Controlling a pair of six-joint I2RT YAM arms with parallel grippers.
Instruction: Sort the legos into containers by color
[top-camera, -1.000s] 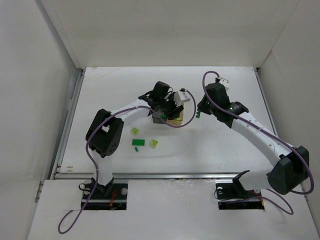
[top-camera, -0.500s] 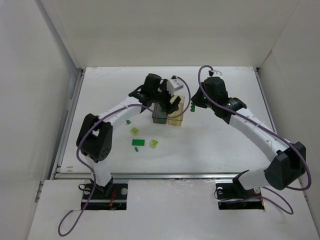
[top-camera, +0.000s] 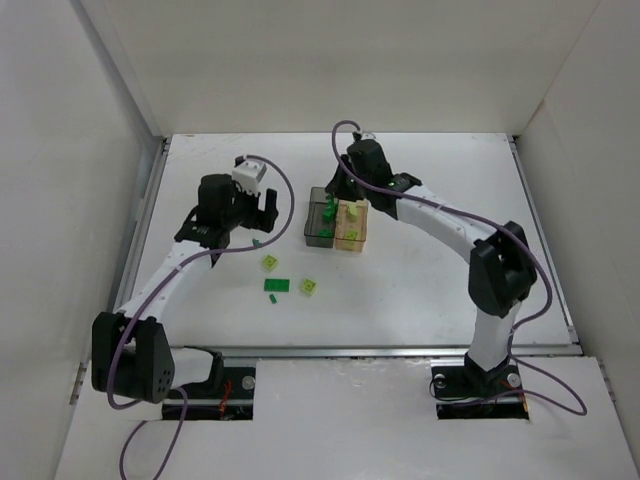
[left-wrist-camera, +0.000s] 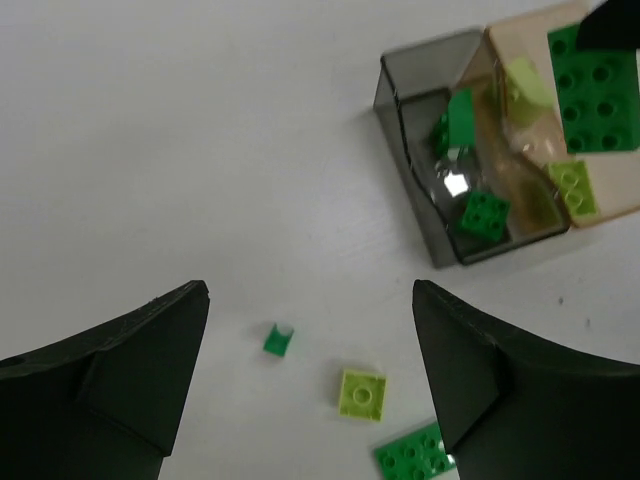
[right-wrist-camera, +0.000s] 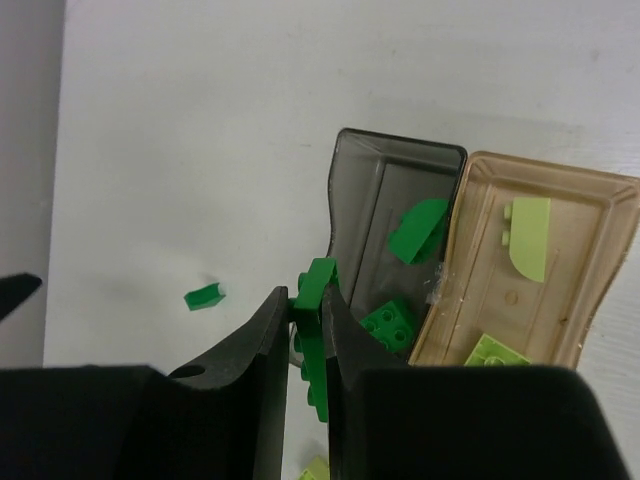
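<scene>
Containers (top-camera: 318, 240) part-filled — right pincer (right-wrist-camera: 305, 340) pinching a dark green brick (right-wrist-camera: 315, 295) above them, left pincer (left-wrist-camera: 310, 295) spread over the table's (top-camera: 430, 280) loose legos (top-camera: 277, 285).

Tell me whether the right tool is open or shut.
Shut: the right tool pinches a dark green lego between its fingers, seen in the right wrist view.

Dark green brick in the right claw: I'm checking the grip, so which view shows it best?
Right wrist: the brick sits edge-on, pinched in the right claw. Left wrist shows its studded face but hardly any of the claw. Top external shows only a green speck.
</scene>
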